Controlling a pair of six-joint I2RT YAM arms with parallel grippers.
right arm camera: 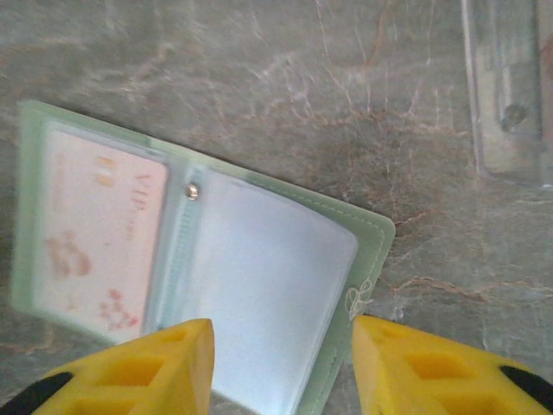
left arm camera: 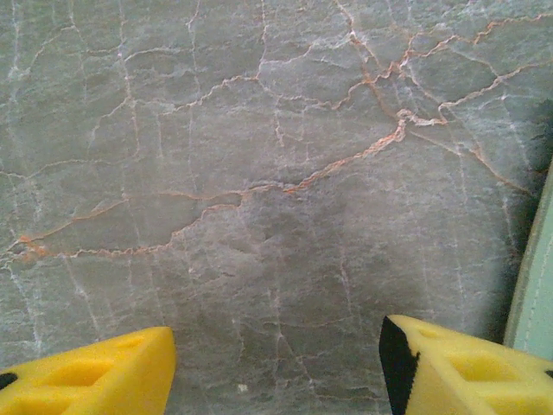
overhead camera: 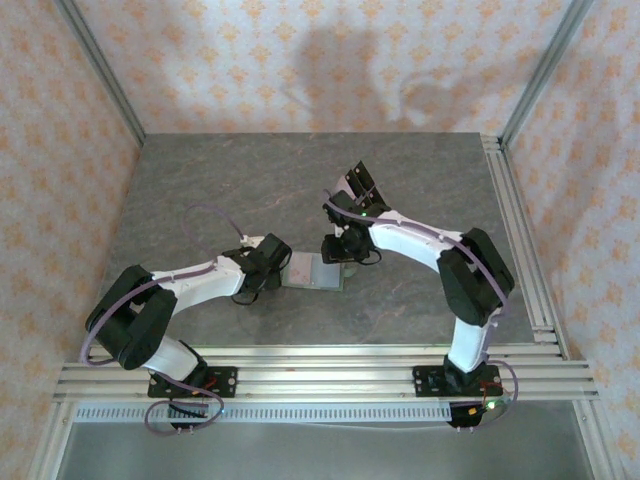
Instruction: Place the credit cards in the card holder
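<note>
Both pairs of jaws stand released, with nothing between them. In the left wrist view, two yellow fingers [left arm camera: 86, 372] sit well apart at the bottom of the frame. Between them is bare grey marble-veined worktop [left arm camera: 259, 173]. A strip of the card holder [left arm camera: 537, 285] shows at the right edge, just beside the right-hand finger.

In the right wrist view, two yellow fingers [right arm camera: 147, 367] are spread at the bottom of the frame over the near edge of the card holder [right arm camera: 376, 233]. Whether they touch it I cannot tell.

There is one card holder. It lies open and flat on the worktop [overhead camera: 250, 180], at the centre of the top view [overhead camera: 318, 272], between the left arm [overhead camera: 190, 285] and the right arm [overhead camera: 430, 240].

It is pale sage green with a stitched border and clear inner sleeves. A small metal stud [right arm camera: 192, 191] sits at the fold, and a faint bow-like motif [right arm camera: 356, 300] marks the right edge.

One credit card [right arm camera: 91, 238] can be counted. It is pale pink with orange-pink print and sits inside the left sleeve. The right sleeve [right arm camera: 268, 294] looks plain and whitish.

One clear see-through piece [right arm camera: 510, 95] lies on the worktop at the upper right of the frame, apart from the holder.
</note>
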